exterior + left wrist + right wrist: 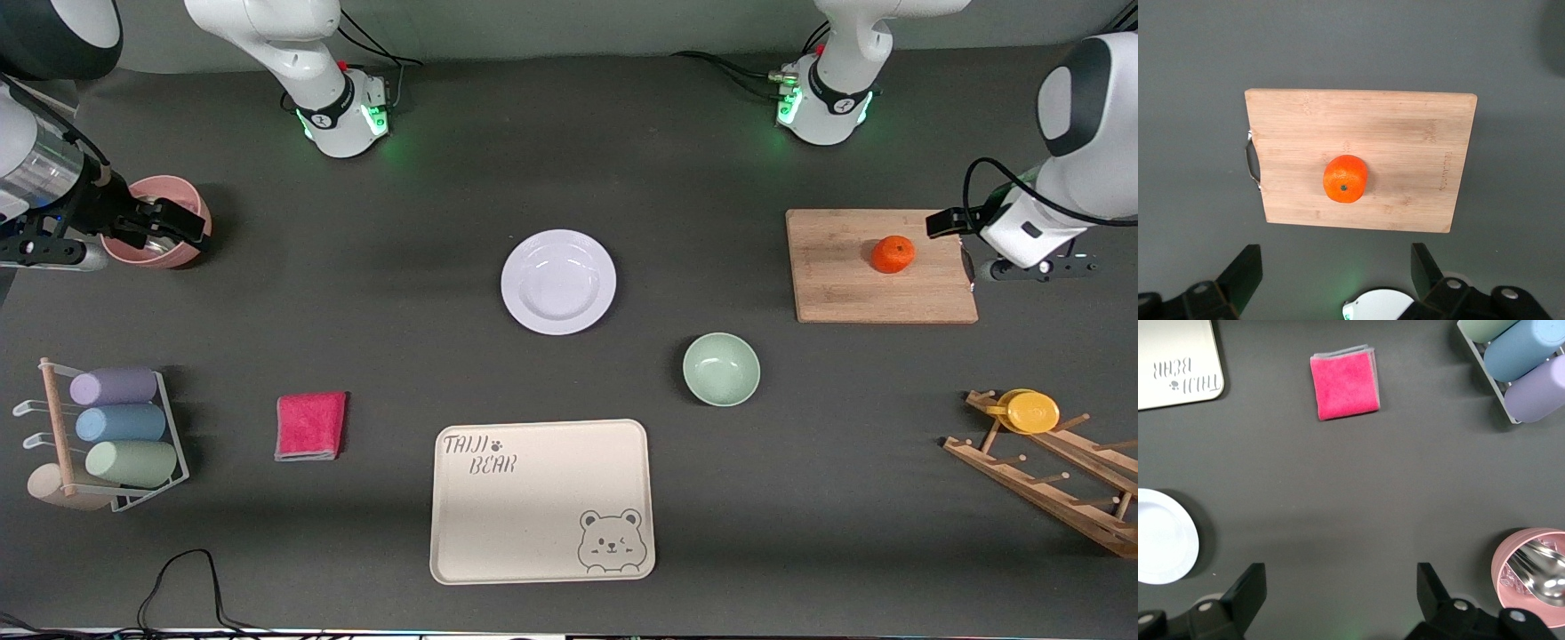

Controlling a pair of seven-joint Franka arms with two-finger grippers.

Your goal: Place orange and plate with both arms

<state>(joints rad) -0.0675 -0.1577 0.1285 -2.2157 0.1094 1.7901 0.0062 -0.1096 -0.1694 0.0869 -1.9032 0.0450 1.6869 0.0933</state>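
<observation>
While both arms are at the ends of the table, nothing is being held. At the right arm's end, the right gripper [182, 222] is hanging over a pink cup [158, 222] with its fingers [1248, 590] spread wide and nothing between them; shiny metal is showing inside that cup. Nearer the front camera at that end, a wire rack [173, 427] is holding four pastel rolls, and a folded pink cloth [310, 426] is lying beside it on the dark table [400, 293].

Toward the middle, the plate [558, 281] is sitting flat and bare on the table, well apart from both grippers. A beige tray [541, 500] with a bear drawing is lying nearer the camera than the plate, and a small green bowl [721, 369] is standing between the tray and a wooden board [845, 276].

Toward the left arm's end, the orange [893, 254] is resting on that board, dimple up. The left gripper [958, 238] is moving over the board's handle edge, beside the orange and not touching it, jaws wide apart. A wooden rack [1049, 476] carrying a yellow mug [1031, 412] is standing nearer the camera.
</observation>
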